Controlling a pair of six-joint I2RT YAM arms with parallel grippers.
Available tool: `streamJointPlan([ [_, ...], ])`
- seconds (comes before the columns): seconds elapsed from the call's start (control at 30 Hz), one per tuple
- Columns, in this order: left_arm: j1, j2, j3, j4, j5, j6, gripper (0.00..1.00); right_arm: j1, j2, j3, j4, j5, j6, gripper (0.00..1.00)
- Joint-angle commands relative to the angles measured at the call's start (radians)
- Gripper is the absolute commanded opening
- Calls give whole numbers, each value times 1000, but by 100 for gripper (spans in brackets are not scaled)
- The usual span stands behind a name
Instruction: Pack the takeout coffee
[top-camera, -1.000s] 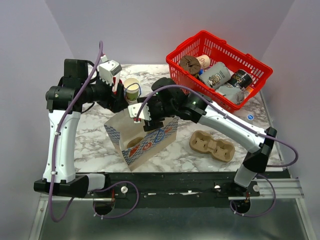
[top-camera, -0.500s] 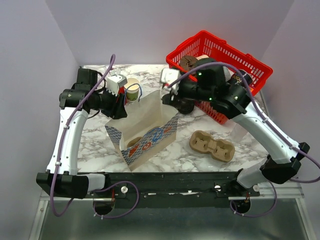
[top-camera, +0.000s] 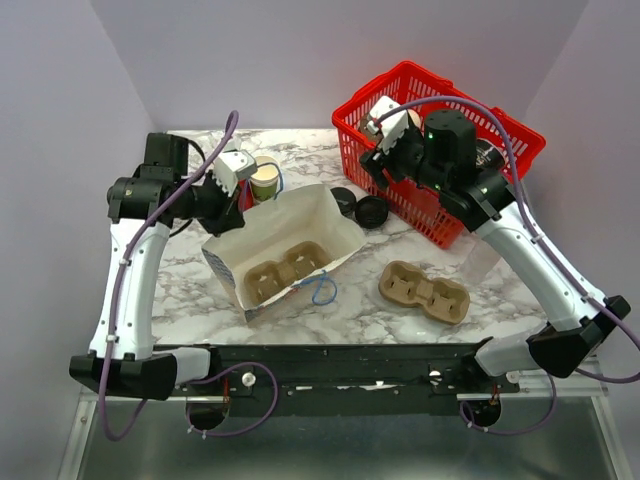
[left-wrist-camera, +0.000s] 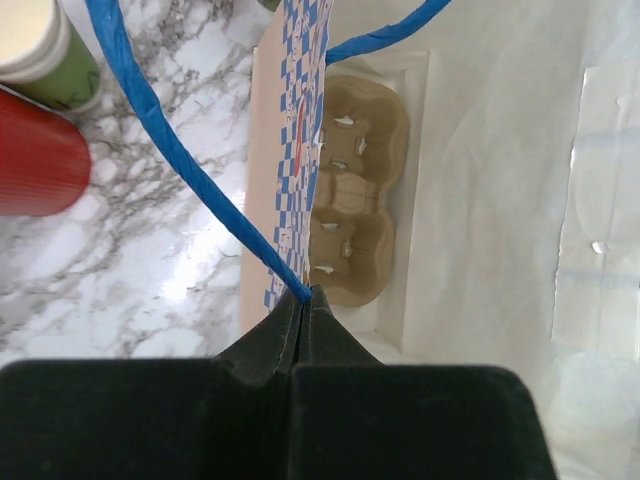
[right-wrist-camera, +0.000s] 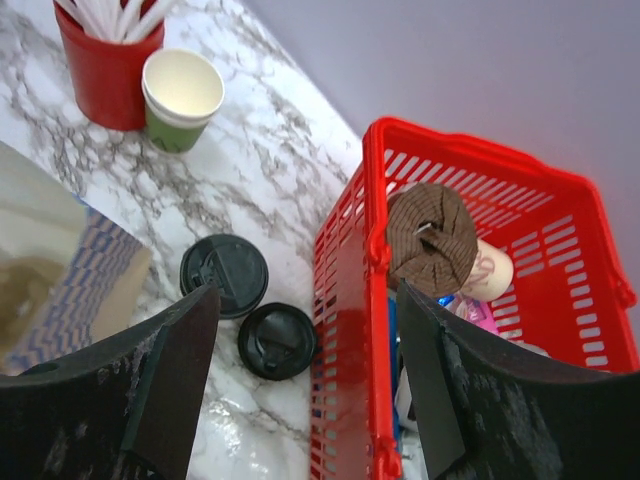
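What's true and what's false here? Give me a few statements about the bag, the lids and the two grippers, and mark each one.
1. The left gripper is pinched shut on the blue handle of the paper bag. True.
2. A cup carrier lies inside the bag. True.
3. The green cup beside the red cup wears a black lid. False: it is open-topped; two black lids lie on the table by the basket.
4. The right gripper holds a lid. False: it is open and empty.
5. Both carriers are in the bag. False: the second carrier sits on the table.
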Motion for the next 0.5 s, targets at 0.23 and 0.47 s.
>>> streamJointPlan([
  [0.23,-11,-173,-20,-91,-24,293,0,-9,23,-77,27,8,56,80],
  [0.47,-28,-258,-59,-39,-44,241,0,-12,34,-62,10,-27,35,79],
])
